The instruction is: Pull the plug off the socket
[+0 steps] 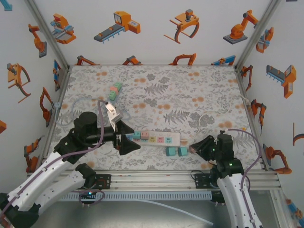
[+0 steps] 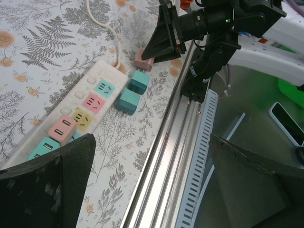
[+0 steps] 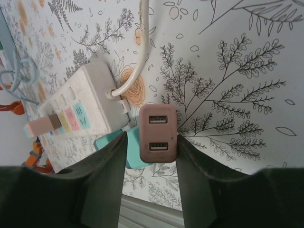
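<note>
Right gripper (image 3: 151, 142) opens around the pink plug (image 3: 158, 133) at lower centre — already free of the power strip (image 3: 80, 107); left gripper (image 2: 152, 175) hangs open.

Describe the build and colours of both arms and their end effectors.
White link shells with black joints, purple-grey cables looped alongside. The left end effector and right end effector have broad black wedge-shaped fingers, scuffed on the faces. A green light glows on the right wrist.

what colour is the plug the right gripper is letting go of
Dusty pink, with two USB ports on its face. The plug shows best in the right wrist view, between the right gripper's fingers.
</note>
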{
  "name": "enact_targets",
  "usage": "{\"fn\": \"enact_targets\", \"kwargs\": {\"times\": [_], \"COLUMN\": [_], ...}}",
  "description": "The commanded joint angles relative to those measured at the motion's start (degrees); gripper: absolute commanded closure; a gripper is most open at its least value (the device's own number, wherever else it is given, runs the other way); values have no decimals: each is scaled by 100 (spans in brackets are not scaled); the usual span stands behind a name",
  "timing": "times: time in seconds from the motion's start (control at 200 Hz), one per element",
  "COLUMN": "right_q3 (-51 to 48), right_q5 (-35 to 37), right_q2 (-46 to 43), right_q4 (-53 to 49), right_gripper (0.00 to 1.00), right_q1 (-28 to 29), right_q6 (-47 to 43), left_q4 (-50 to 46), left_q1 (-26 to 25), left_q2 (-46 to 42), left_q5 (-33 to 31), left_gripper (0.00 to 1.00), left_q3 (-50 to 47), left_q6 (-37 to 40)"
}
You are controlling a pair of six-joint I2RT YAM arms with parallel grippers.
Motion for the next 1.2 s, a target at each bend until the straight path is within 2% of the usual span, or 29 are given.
{"fn": "enact_targets", "kwargs": {"times": [0.0,0.235,0.471,0.746,0.886,0.991,1.081,1.197], "right_q3": [-168,175,709,1739,1889,1721,1481,1402], "right_q5": [-26,499,1617,2188,1718,823,157,-163], "right_q2": [127,194,395,752,669,592,607,687], "right_q4": [-184,-561,-1222,-1023,-62,1122,2129,2808], "right_gripper": [52,44,42,42,46,47,47,46], "right_q1": [-38,-38,-36,-36,-38,-31,3,228], "right_q6": [48,52,55,-657,-1208,-1554,-1773,-2270], "left_q4": [54,6,-524,-1136,-1342,-1413,-1478,-1527], "left_q1": [-45,-54,-63,-59,-36,19,118,295], "left_q2": [37,69,280,477,638,744,831,928], "left_q5": [-72,-266,-1144,-3008,-3888,-4540,-4812,-4950], "left_gripper": [3,3,3,3,3,2,1,0], "left_q3": [34,5,110,251,286,287,282,232], "left_q6": [126,127,163,-216,-660,-1105,-1318,-1548]}}
